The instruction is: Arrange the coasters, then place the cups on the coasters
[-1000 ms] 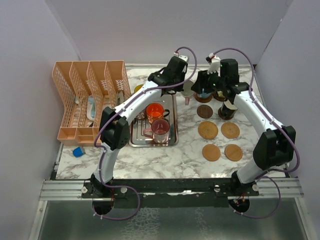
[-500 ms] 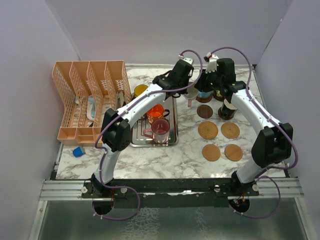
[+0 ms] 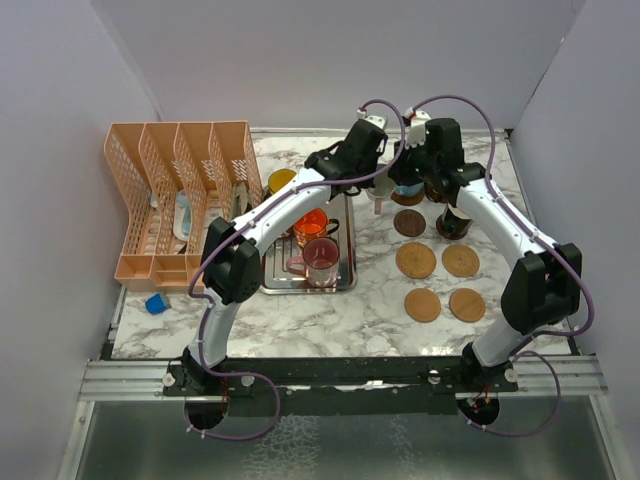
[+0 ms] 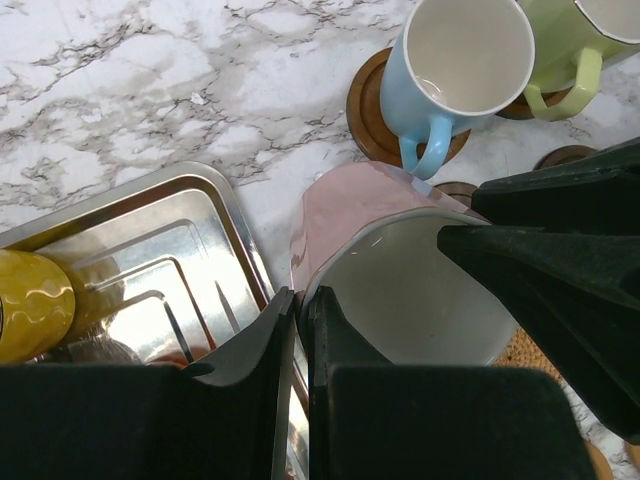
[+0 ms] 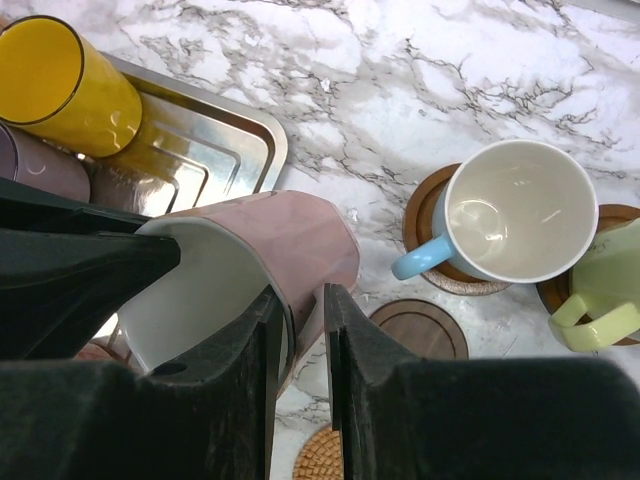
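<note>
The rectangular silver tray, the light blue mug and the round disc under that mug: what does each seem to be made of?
Rectangular silver tray: likely steel, brushed, with mirror-like reflections. Light blue mug: probably glazed ceramic, glossy with highlights inside. Round brown disc: looks like dark wood, smooth raised rim; could be an imitation.

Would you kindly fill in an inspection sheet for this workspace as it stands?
Surface: marble table, no spills seen.
Job's things: pink cup gripped by left arm only; light blue cup and pale green cup on coasters; five bare coasters; orange cup and maroon cup in steel tray.
Clutter: orange rack; small blue object.
Grippers: left gripper shut on pink cup's rim; right gripper part open at the rim.
Cables: purple cables loop over both wrists; no snag seen.
Surroundings: plain walls on three sides.
</note>
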You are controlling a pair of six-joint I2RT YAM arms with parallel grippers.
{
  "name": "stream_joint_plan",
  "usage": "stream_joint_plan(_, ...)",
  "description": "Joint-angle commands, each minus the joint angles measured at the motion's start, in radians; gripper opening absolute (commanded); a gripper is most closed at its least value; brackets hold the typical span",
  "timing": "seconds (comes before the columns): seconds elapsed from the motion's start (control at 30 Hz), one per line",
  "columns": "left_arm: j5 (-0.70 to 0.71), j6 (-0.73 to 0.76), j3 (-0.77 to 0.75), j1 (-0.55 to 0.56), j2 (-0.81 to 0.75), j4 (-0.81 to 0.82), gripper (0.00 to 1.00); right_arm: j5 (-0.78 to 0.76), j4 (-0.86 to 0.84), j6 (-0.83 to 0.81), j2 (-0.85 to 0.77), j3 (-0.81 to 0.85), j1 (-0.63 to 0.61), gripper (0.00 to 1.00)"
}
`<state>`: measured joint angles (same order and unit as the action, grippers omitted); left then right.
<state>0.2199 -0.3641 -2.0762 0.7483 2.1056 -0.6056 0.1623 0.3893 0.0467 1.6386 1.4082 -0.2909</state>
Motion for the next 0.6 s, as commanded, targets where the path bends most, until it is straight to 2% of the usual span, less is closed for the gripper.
stream_joint_plan(0.0, -0.009, -0.006, -0.014, 0.009, -0.111, 0.097, 0.0, -0.09, -0.004, -0.04, 0.035, 0.02, -0.006, 0.23)
stream_joint_plan(0.1, -0.03, -0.004, -0.015, 0.009, -0.113, 0.099, 0.0, -0.097, -0.009, -0.045, 0.04, 0.015, -0.008, 0.22)
stream_joint_plan(0.33, -0.054, 0.011, 0.006, 0.01, -0.129, 0.112, 0.0, -0.115, -0.017, -0.051, 0.038, 0.004, -0.008, 0.02)
stream_joint_plan(0.47, -0.065, 0.033, 0.01, 0.009, -0.134, 0.117, 0.0, -0.115, -0.005, -0.05, 0.038, 0.01, -0.008, 0.01)
stream_joint_plan(0.57, -0.093, 0.059, 0.015, 0.008, -0.147, 0.126, 0.05, -0.111, 0.0, -0.048, 0.029, 0.007, -0.008, 0.01)
